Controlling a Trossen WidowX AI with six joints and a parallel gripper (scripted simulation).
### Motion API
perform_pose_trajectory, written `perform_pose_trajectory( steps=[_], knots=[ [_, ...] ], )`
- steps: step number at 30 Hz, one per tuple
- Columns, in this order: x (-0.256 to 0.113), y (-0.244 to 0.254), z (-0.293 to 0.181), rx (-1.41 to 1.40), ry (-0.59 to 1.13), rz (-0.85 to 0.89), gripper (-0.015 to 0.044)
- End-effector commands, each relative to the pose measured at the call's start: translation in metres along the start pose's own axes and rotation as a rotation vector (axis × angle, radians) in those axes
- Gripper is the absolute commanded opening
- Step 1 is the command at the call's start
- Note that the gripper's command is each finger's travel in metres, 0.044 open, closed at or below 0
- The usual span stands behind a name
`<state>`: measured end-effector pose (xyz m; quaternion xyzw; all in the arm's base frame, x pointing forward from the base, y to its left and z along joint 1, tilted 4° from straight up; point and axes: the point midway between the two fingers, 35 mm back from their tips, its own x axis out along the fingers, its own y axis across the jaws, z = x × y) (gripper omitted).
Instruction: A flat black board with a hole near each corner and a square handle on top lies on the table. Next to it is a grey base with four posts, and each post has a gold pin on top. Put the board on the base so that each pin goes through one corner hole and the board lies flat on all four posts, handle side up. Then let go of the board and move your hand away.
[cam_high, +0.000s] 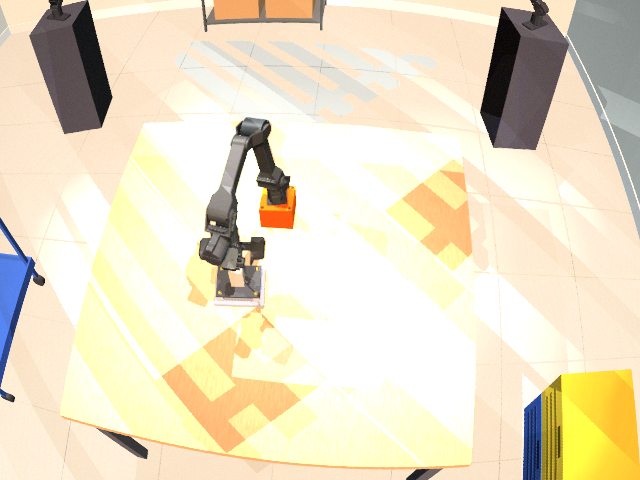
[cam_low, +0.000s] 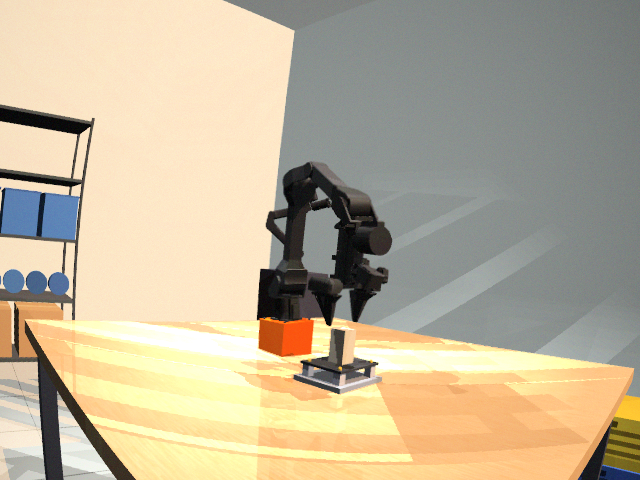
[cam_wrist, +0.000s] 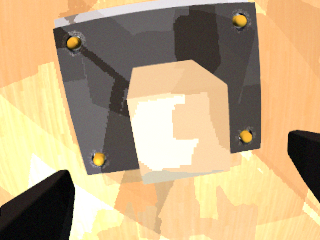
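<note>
Gripper (cam_high: 241, 258) (cam_low: 343, 322) (cam_wrist: 184, 163): spread wide, nothing held; fingertips are seen above the handle (cam_high: 237, 279) (cam_low: 342, 346) (cam_wrist: 180, 120) — at eight and three o'clock in the wrist view.
Handle: could be clipped and tipped if the wrist were swung before being raised clear.
Board (cam_high: 222, 286) (cam_low: 323, 361) (cam_wrist: 150, 50): apparently seated, handle up; could be unseated by such a knock.
Pins (cam_high: 256, 293) (cam_low: 340, 368) (cam_wrist: 240, 20): shown through holes at ten, one, four and seven.
Base (cam_high: 238, 303) (cam_low: 336, 387) (cam_wrist: 125, 9): could be dragged along.
</note>
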<state>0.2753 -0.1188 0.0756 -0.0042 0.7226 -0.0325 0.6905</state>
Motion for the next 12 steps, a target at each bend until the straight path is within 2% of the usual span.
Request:
perform_pose_trajectory(
  steps=[1,12],
  knots=[
    [-0.0322,0.0,0.0001,0.003,-0.02,-0.007,0.044],
    [-0.0346,0.0001,-0.0004,0.002,-0.02,-0.007,0.044]
  ],
)
